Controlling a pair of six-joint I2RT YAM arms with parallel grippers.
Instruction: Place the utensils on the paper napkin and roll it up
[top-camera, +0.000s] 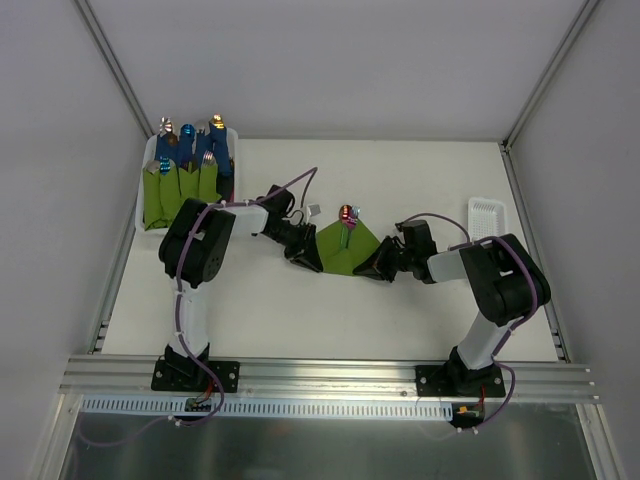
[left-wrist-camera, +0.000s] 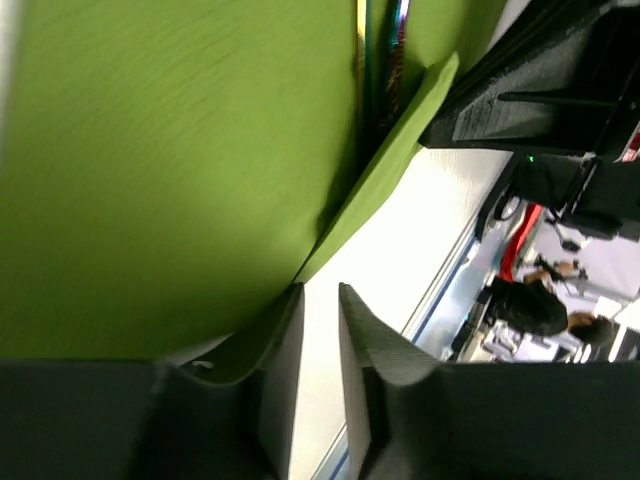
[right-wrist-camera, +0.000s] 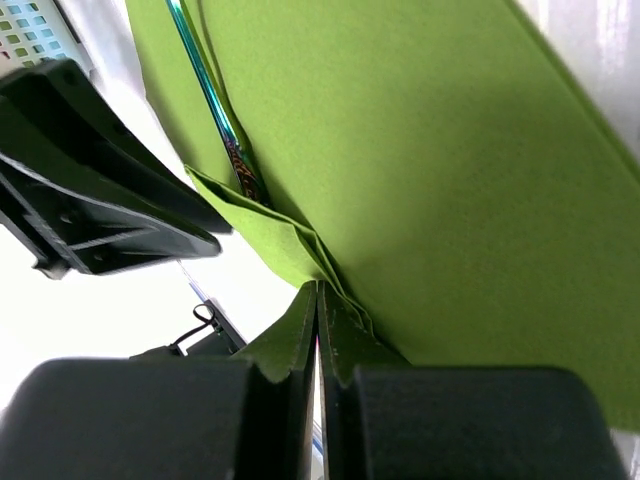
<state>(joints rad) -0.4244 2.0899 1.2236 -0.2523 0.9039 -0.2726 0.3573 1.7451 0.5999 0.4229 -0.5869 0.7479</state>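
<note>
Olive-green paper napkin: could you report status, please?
Right tool shut on olive-green paper napkin edge. Left tool open at opposite edge. Slim metallic utensils inside fold. Nothing blocking.

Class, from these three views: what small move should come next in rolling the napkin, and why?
Probably the right gripper should hold its pinched fold of the paper napkin still while the left gripper moves off to the left. Its jaws are shut on that fold, the utensils already lie in the crease, and the left gripper is slightly open, holding nothing.
</note>
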